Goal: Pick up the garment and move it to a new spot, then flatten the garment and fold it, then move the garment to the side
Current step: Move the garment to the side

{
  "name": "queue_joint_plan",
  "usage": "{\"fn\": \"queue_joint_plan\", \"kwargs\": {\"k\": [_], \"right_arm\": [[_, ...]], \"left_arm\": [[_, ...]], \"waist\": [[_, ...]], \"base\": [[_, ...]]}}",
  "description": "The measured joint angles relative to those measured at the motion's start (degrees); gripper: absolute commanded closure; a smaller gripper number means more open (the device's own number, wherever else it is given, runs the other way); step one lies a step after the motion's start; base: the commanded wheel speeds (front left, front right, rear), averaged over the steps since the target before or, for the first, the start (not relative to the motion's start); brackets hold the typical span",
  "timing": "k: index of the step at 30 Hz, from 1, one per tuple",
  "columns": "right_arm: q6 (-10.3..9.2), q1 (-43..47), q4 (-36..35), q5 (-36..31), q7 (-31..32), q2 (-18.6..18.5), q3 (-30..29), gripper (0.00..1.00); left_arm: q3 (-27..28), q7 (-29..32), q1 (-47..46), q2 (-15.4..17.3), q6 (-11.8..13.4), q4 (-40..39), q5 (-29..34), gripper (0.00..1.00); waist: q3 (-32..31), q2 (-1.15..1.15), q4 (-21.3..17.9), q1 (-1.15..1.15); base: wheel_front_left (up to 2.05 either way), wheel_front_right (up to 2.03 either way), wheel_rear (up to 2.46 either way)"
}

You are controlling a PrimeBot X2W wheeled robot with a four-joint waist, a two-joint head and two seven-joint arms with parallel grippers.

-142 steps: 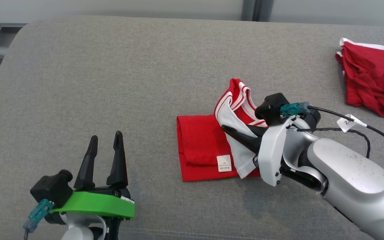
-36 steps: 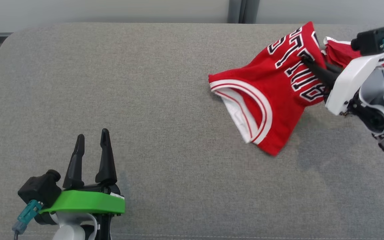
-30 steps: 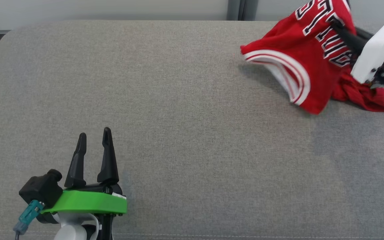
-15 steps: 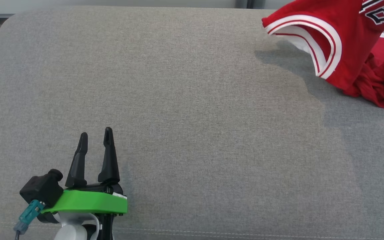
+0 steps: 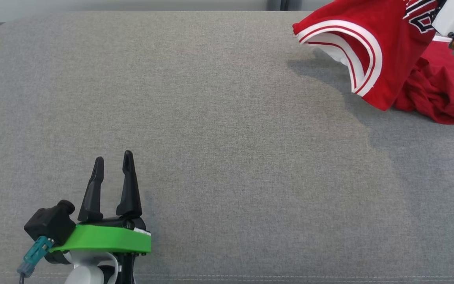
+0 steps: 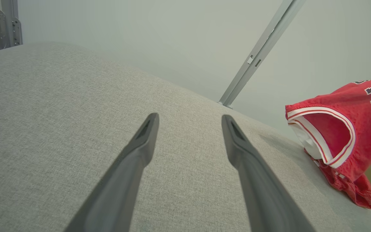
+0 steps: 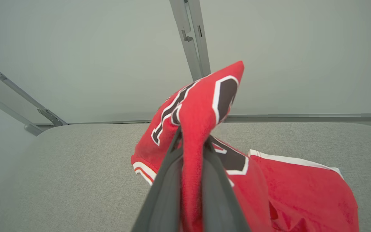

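Jersey [image 5: 384, 59]: aloft at far right of bench [image 5: 211, 118], a fold clamped in the fingers of right gripper [image 7: 194, 135], hem hanging over red pile [image 5: 443, 92]; lifted, seemingly, for carrying aside. Left gripper [image 5: 113, 156]: fingers apart, empty, low near front edge, clear of the carry

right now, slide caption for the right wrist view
Right gripper shut on a red jersey, second red garment lying on the grey cushion.
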Motion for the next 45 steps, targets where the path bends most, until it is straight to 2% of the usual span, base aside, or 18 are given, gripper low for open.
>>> {"fn": "queue_joint_plan", "kwargs": {"k": [6,14,21,35,36,37,38,40,43,45], "right_arm": [[-1.51,0.10,3.37,0.81,0.08,-1.43,-2.31,1.00],[-2.00,4.02,8.33,3.65,-0.86,-2.07,-5.81,1.00],[-2.36,5.50,11.33,5.75,-3.98,-2.30,-9.61,1.00],[-2.42,8.25,16.42,4.48,-13.26,-5.12,-13.19,1.00],[-2.42,8.26,16.62,3.87,-14.04,-5.12,-13.10,0.96],[-2.42,8.26,16.74,3.35,-14.74,-5.12,-13.03,0.84],[-2.42,8.26,16.86,2.98,-15.30,-5.12,-12.91,0.80],[-2.42,8.26,17.36,2.29,-16.70,-5.13,-12.69,0.80],[-2.42,8.26,18.26,0.55,-18.42,-5.55,-11.93,0.89],[-2.42,8.26,18.91,-0.73,-19.34,-6.15,-11.46,0.89]], "left_arm": [[-0.42,0.00,0.00,-0.01,0.00,-0.21,0.02,0.00],[-0.49,0.05,-0.03,0.03,0.00,-0.54,0.46,0.00],[-0.33,0.40,-0.20,0.25,0.00,-1.49,1.05,0.00],[-0.25,1.66,-2.29,0.89,0.00,-2.96,2.32,0.00],[-0.29,1.68,-2.48,1.00,0.00,-3.11,2.44,0.00],[-0.29,1.69,-2.69,1.08,0.00,-3.27,2.57,0.00],[-0.31,1.98,-2.77,1.15,0.00,-3.48,2.65,0.00],[-0.46,2.18,-2.85,1.34,0.00,-3.68,2.74,0.00],[-0.80,2.60,-2.97,1.41,0.00,-3.75,2.76,0.00],[-0.85,2.85,-3.16,1.47,0.00,-3.76,3.10,0.00]], "waist": [[0.85,0.00,-0.41,0.00],[2.48,0.00,-0.75,0.00],[4.47,0.00,-1.18,0.00],[9.84,0.00,-1.76,0.00],[10.20,0.00,-1.77,0.00],[10.55,0.00,-1.77,0.00],[10.89,0.00,-1.77,0.00],[11.57,0.00,-1.75,0.00],[12.52,0.00,-1.63,0.00],[13.12,0.00,-1.49,0.00]], "base": [[0.00,0.00,0.00],[0.00,0.00,0.00],[0.00,0.00,0.00],[0.00,0.00,0.00],[0.00,0.00,0.00],[0.00,0.00,0.00],[0.00,0.00,0.00],[0.00,0.00,0.00],[0.00,0.00,0.00],[0.00,0.00,0.00]]}}
